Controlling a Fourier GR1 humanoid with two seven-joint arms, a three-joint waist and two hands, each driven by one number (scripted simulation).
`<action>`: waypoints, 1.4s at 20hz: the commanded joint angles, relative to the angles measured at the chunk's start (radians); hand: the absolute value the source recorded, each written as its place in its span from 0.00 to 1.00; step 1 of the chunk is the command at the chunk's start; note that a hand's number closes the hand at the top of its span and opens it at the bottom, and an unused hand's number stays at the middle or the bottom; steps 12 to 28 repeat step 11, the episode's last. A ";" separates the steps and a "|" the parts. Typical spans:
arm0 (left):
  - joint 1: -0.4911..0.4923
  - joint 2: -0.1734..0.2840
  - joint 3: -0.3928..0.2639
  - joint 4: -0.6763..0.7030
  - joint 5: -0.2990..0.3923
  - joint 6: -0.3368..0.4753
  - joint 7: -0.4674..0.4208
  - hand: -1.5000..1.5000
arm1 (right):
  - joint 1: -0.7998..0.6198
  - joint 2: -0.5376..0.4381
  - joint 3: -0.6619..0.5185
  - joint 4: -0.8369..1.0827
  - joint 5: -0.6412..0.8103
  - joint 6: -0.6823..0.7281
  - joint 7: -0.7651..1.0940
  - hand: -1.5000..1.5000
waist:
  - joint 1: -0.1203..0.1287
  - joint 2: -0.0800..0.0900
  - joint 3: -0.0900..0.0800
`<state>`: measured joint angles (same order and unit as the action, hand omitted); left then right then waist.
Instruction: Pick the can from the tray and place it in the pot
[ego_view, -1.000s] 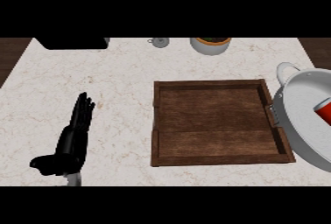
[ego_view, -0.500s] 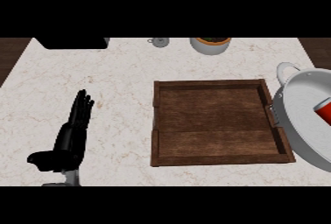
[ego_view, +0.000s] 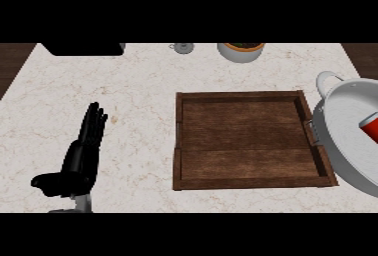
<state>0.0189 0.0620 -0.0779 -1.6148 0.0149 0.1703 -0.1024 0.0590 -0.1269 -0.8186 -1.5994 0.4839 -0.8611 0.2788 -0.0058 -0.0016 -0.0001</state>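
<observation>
The wooden tray (ego_view: 251, 142) sits mid-counter with nothing in it. Just right of the tray, touching its edge, is the white pot (ego_view: 341, 125), and the red can (ego_view: 370, 127) lies inside it, partly cut off by the view's edge. Well left of the tray, the left hand (ego_view: 80, 160) rests with fingers straight, holding nothing. Beyond the tray stands a potted plant (ego_view: 241, 51).

At the near left, a matte black left hand (ego_view: 80, 159) with long slim fingers joins a short grey wrist.
</observation>
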 joint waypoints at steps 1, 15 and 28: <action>-0.014 -0.010 0.013 0.003 0.005 -0.003 -0.004 0.50 | 0.082 0.067 0.002 -0.047 -0.042 -0.041 -0.057 0.00 | 0.002 0.001 0.000; 0.050 -0.017 -0.010 -0.021 -0.022 -0.012 -0.020 0.50 | 0.252 0.124 -0.081 -0.192 -0.255 -0.069 -0.165 0.00 | 0.000 0.000 0.000; 0.050 -0.017 -0.010 -0.021 -0.022 -0.012 -0.020 0.50 | 0.252 0.124 -0.081 -0.192 -0.255 -0.069 -0.165 0.00 | 0.000 0.000 0.000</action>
